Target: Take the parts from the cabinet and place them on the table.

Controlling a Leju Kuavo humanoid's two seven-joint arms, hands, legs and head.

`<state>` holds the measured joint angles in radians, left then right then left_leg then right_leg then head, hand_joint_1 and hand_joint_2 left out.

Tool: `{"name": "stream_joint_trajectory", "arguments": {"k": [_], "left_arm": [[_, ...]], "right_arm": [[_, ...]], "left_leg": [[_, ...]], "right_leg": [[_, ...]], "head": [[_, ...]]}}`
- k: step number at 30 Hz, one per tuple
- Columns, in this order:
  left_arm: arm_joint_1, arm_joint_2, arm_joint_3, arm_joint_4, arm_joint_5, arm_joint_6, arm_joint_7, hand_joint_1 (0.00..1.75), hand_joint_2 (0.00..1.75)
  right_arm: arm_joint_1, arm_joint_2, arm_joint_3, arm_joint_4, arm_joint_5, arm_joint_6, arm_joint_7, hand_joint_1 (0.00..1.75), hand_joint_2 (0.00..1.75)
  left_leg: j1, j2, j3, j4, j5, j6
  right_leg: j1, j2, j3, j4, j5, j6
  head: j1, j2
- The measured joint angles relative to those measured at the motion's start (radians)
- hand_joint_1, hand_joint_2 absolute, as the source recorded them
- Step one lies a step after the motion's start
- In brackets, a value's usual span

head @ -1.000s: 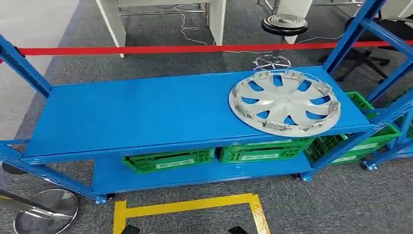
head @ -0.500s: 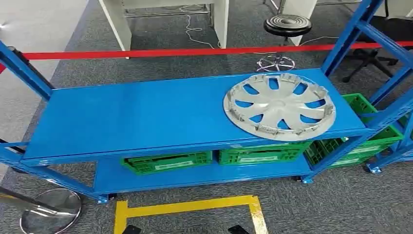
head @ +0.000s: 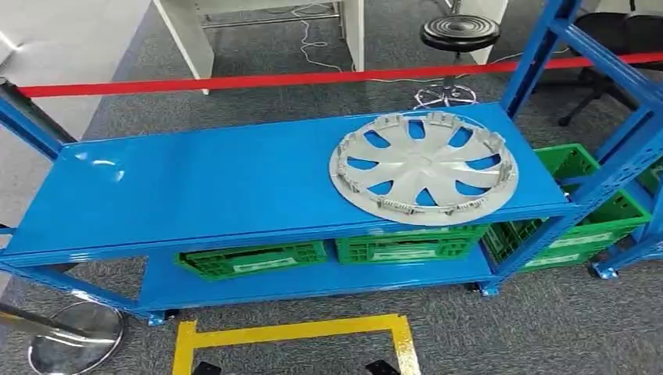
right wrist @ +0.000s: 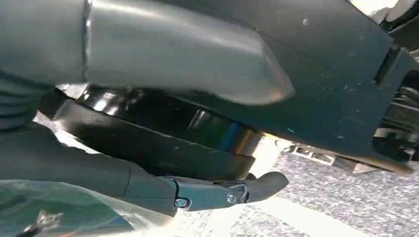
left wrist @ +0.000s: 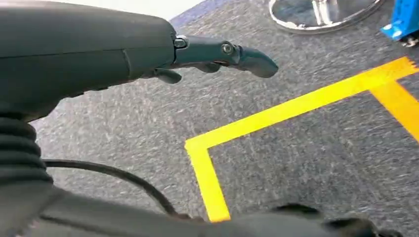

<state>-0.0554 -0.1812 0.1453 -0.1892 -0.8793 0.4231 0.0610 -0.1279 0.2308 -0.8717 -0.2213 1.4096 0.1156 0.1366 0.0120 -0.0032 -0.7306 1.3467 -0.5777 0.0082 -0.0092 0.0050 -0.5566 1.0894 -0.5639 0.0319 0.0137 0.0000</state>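
One blue rack (head: pixel 234 187) with two shelves in the head view; taken as landmark. One silver hubcap (head: pixel 423 168) lies flat on the top shelf, toward the rack's right end, its rim reaching the front edge. It lies face down, ribs and clips up.

Green crates: two on the lower shelf, one (head: pixel 252 258) under the middle of the top shelf, one (head: pixel 408 244) directly beneath the hubcap. A third (head: pixel 582 207) sits just beyond the rack's right post.

One red tape barrier (head: pixel 234 80) runs behind the rack. One black stool (head: pixel 460 33) stands behind that, past the hubcap end. One steel stanchion base (head: pixel 74 336) sits at the rack's front left corner. One yellow floor marking (head: pixel 293 331) lies in front of the rack.

Left hand (left wrist: pixel 148 54): hangs low over grey carpet beside the yellow marking, fingers extended and apart, holding nothing. Well apart from the hubcap.

Right hand (right wrist: pixel 188 163): close against dark body parts; one finger (right wrist: pixel 257 186) extended, the rest hidden. Cannot tell whether it is spread or closed. Nothing visibly held.
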Motion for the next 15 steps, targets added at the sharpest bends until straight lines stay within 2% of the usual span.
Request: {"name": "stream_joint_trajectory", "arguments": {"k": [1,2,3,4,5,7,8,9,10,11,12,13,14,15], "left_arm": [[0.000,-0.001,0.000,0.000,-0.001,0.000,0.000,0.00,1.75],[-0.001,-0.003,0.000,0.000,-0.002,0.000,0.000,0.00,1.75],[-0.001,0.000,0.000,0.000,-0.002,0.001,0.000,0.00,1.75],[0.001,0.013,0.002,0.000,-0.002,0.002,0.000,0.00,1.75],[0.001,-0.002,0.002,0.000,-0.003,0.004,0.000,0.00,1.75],[0.000,0.001,0.005,0.000,-0.003,0.003,0.000,0.00,1.75],[0.001,-0.001,0.005,0.000,-0.003,0.003,0.000,0.00,1.75],[0.001,0.000,0.007,0.000,-0.004,0.003,0.000,0.00,1.75],[-0.001,-0.002,0.007,0.000,-0.006,0.002,-0.001,0.00,1.75],[-0.002,-0.004,0.007,0.000,-0.008,0.000,-0.002,0.00,1.75],[-0.002,-0.007,0.007,0.000,-0.008,-0.002,-0.002,0.00,1.75],[-0.001,-0.008,0.007,0.000,-0.009,-0.002,-0.003,0.00,1.75],[-0.001,-0.008,0.007,0.000,-0.009,-0.003,-0.004,0.00,1.75],[-0.001,-0.008,0.008,0.000,-0.009,-0.004,-0.004,0.00,1.75]], "right_arm": [[0.000,0.000,0.000,0.000,0.000,-0.001,0.004,0.00,1.75],[0.001,0.001,-0.001,0.002,0.001,-0.002,0.006,0.00,1.75],[0.003,0.005,-0.001,0.005,0.001,-0.002,0.008,0.00,1.75],[0.002,0.007,-0.001,0.010,0.001,-0.004,0.010,0.00,1.75],[0.004,0.003,-0.001,0.011,0.001,-0.006,0.009,0.00,1.75],[0.003,0.003,-0.001,0.010,0.002,-0.011,0.011,0.00,1.75],[0.002,0.002,-0.001,0.010,0.002,-0.011,0.011,0.00,1.75],[0.003,0.000,-0.001,0.009,0.001,-0.011,0.012,0.00,1.75],[0.003,0.000,-0.001,0.010,0.000,-0.011,0.012,0.00,1.75],[0.002,0.000,-0.002,0.010,-0.001,-0.011,0.012,0.00,1.75],[-0.003,-0.001,-0.003,0.010,-0.005,-0.010,0.010,0.00,1.75],[-0.009,-0.001,-0.005,0.010,-0.005,-0.010,0.010,0.00,1.75],[-0.013,-0.001,-0.007,0.010,-0.006,-0.010,0.010,0.00,1.75],[-0.014,-0.001,-0.008,0.010,-0.006,-0.009,0.010,0.00,1.75]], "left_leg": [[-0.016,-0.001,0.023,-0.060,0.043,0.028],[-0.036,-0.001,0.056,-0.141,0.090,0.064],[-0.063,-0.002,0.083,-0.216,0.121,0.108],[-0.070,0.002,0.095,-0.229,0.113,0.140],[-0.075,0.000,0.104,-0.257,0.118,0.135],[-0.082,-0.001,0.107,-0.277,0.117,0.136],[-0.077,-0.001,0.122,-0.307,0.123,0.131],[-0.065,0.003,0.142,-0.335,0.134,0.103],[-0.062,0.001,0.148,-0.346,0.135,0.103],[-0.059,0.000,0.148,-0.346,0.136,0.100],[-0.057,0.001,0.149,-0.345,0.132,0.093],[-0.056,0.002,0.150,-0.345,0.130,0.088],[-0.055,0.003,0.151,-0.344,0.127,0.084],[-0.054,0.003,0.152,-0.341,0.125,0.080]], "right_leg": [[0.011,-0.001,0.005,-0.003,-0.002,-0.004],[0.021,-0.003,0.013,-0.008,-0.004,-0.009],[0.014,-0.005,0.015,-0.018,-0.005,-0.016],[0.033,-0.010,0.018,-0.018,-0.008,-0.015],[0.016,-0.005,0.019,-0.023,-0.005,-0.019],[0.011,-0.012,0.017,-0.035,0.001,-0.012],[0.018,-0.013,0.027,-0.045,0.003,-0.008],[0.018,-0.010,0.018,-0.031,-0.010,-0.008],[0.018,-0.006,0.000,0.004,-0.034,-0.002],[0.016,-0.003,-0.031,0.066,-0.062,0.005],[0.014,-0.002,-0.068,0.135,-0.090,0.012],[0.013,-0.002,-0.097,0.191,-0.107,0.018],[0.012,-0.002,-0.108,0.212,-0.100,0.023],[0.011,-0.003,-0.098,0.190,-0.069,0.029]], "head": [[0.000,0.000],[0.000,0.000],[0.002,0.000],[0.024,0.000],[0.018,0.000],[0.013,0.000],[0.013,0.000],[0.016,0.000],[0.019,0.000],[0.022,0.000],[0.023,0.000],[0.021,0.000],[0.023,0.000],[0.023,0.000]]}}
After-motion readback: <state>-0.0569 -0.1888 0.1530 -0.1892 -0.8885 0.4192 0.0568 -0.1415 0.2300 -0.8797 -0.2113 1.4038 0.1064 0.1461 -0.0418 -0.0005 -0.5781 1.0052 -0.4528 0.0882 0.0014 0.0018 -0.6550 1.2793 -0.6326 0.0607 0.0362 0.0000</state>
